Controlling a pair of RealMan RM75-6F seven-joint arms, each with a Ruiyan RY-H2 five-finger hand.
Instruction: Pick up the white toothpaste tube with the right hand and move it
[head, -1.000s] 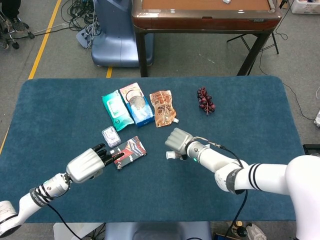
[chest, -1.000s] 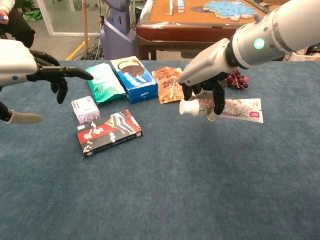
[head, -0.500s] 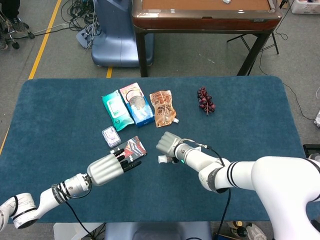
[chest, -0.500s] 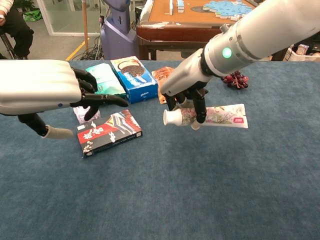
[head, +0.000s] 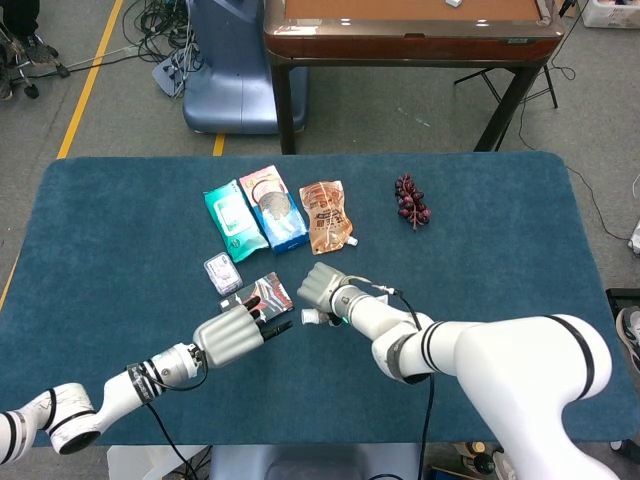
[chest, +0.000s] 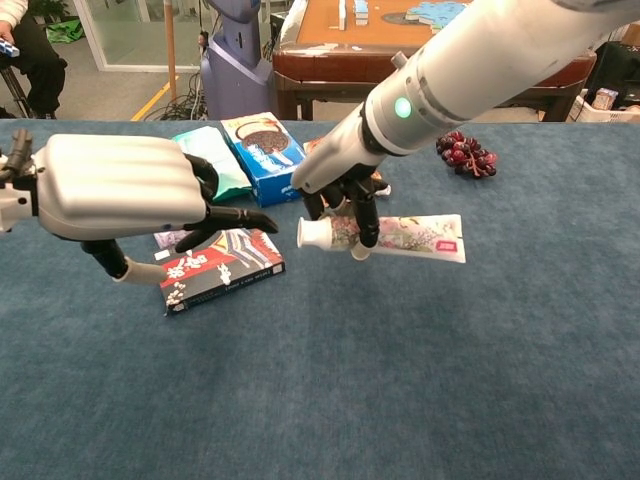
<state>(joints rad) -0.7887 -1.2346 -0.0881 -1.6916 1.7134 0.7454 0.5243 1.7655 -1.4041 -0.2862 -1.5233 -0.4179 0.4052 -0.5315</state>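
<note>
1. Right hand (chest: 335, 195): fingers wrapped around the white toothpaste tube (chest: 395, 235) near its cap end, holding it just above the blue table (chest: 420, 380).
2. Tube: roughly level, cap pointing toward the robot's left, flat printed tail trailing to the right; it sits near the table's middle, in front of the orange pouch (head: 325, 215).
3. Left hand (chest: 130, 190): empty, fingers spread and extended, hovering over the dark patterned box (chest: 222, 266).
4. Background row: green packet (head: 233, 220), blue cookie pack (head: 273, 207), small clear packet (head: 221, 272).
5. Grapes (head: 411, 200): well apart, toward the far right.
</note>
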